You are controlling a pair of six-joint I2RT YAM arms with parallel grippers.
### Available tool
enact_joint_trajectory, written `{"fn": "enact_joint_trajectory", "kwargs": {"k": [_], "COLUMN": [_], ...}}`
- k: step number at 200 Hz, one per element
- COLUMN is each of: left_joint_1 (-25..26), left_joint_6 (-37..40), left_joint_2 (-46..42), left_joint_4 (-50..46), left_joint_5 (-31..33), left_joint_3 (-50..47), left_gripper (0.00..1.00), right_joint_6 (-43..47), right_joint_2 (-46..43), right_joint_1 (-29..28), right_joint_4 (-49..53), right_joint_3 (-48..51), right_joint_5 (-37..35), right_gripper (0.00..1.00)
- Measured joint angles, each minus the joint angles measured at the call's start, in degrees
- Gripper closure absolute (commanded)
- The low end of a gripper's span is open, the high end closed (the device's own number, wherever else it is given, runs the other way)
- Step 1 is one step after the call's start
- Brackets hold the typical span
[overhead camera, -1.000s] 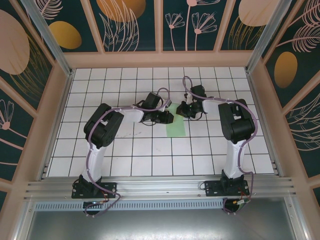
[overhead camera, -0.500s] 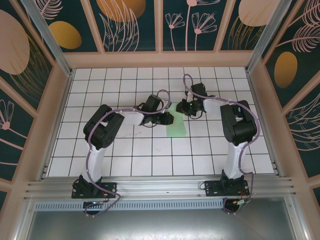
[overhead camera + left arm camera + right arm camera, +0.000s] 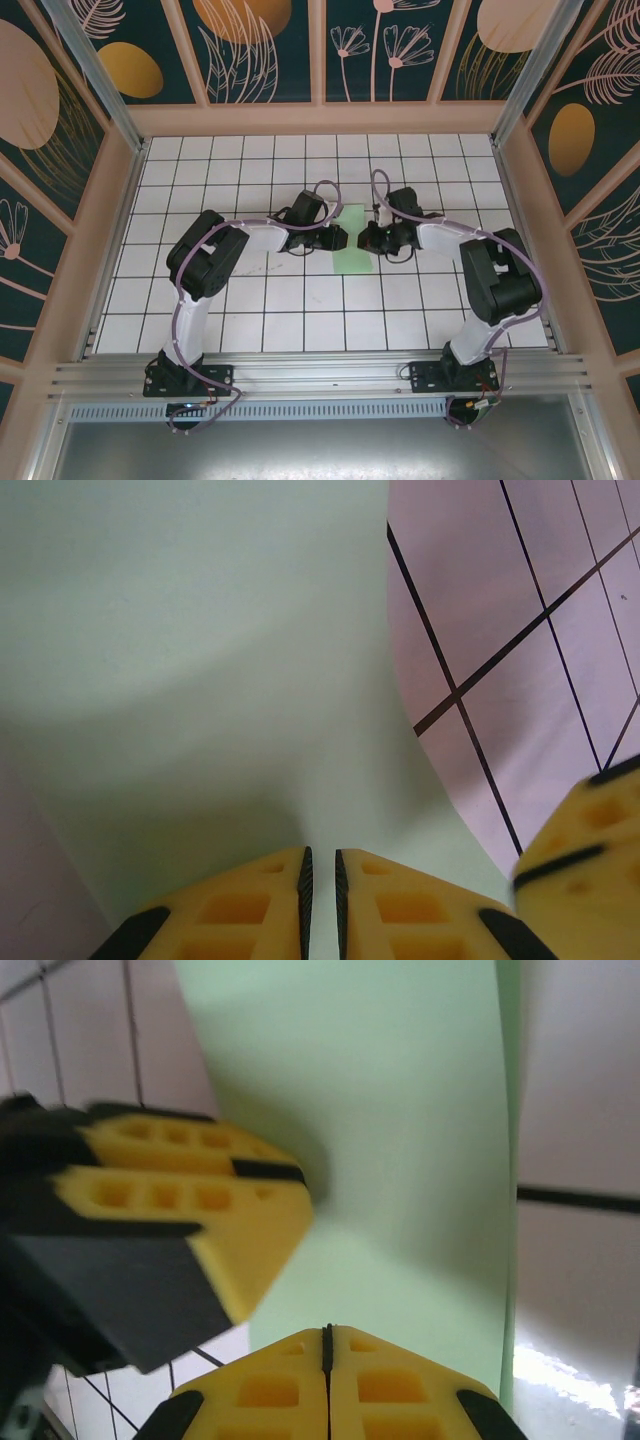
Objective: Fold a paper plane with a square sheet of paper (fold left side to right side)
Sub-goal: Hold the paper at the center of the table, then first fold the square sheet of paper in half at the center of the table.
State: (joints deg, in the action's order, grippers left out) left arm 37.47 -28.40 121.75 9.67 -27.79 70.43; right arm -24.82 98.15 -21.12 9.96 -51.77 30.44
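Both arms stretched forward from their bases and bent inward at the elbows, wrists low over mid-table. Left gripper [image 3: 338, 238] and right gripper [image 3: 366, 240] pointed at each other, tips close together; contact between them not clear. In the left wrist view, the left fingers [image 3: 250, 905] were closed to a thin slit, over the square sheet of paper [image 3: 200, 630], with a right finger at the lower right. In the right wrist view, the right fingers [image 3: 270, 1390] were pressed flush together, with the left gripper's fingers just beside them, upper left.
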Motion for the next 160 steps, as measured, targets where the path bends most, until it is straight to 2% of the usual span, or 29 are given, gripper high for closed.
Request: {"fn": "enact_joint_trajectory", "kwargs": {"k": [53,104,160], "left_joint_1": [0.0,0.2,-0.9], "left_joint_6": [0.0,-0.1,-1.1], "left_joint_2": [-0.1,-0.1,-0.1], "left_joint_4": [-0.1,-2.9,-6.3], "left_joint_5": [0.0,0.0,-1.6], "left_joint_3": [0.0,1.5,4.3], "left_gripper": [0.82,0.78,0.78], "right_joint_6": [-0.1,0.5,0.5], "right_joint_2": [3.4,3.5,3.6], "right_joint_1": [-0.1,-0.1,-0.1], "right_joint_4": [1.2,1.7,1.7], "right_joint_3": [0.3,0.5,0.5], "right_joint_5": [-0.5,-1.1,-1.3], "right_gripper": [0.93,0.93,0.93]}}
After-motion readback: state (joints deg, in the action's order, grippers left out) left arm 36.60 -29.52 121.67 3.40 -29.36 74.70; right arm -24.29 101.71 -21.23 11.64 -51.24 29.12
